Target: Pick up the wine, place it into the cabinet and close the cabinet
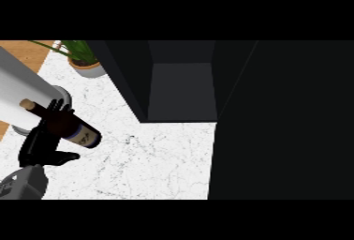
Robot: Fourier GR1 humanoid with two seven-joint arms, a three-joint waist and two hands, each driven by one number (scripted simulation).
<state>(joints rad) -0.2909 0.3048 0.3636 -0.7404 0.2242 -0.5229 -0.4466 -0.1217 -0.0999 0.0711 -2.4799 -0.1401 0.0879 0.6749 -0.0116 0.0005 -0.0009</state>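
Note:
The wine bottle [69, 127] is dark with a pale cork and a white label, and it stands on the marble counter at the left, leaning toward the upper left in the head view. My left hand [40, 149] is right beside and behind it. Its fingers [61, 108] reach straight past the bottle's far side, and its thumb [68, 156] sticks out just below the bottle's base, apart from it. The bottle hides part of the palm. The dark cabinet [183, 91] stands open at the middle top, its inside bare. My right hand does not show.
The open cabinet door [283, 122] is a big black panel filling the right side. A white paper towel roll [21, 89] stands at the far left, close behind the bottle. A potted plant [84, 60] sits at the back left. White marble counter [152, 159] spreads across the middle.

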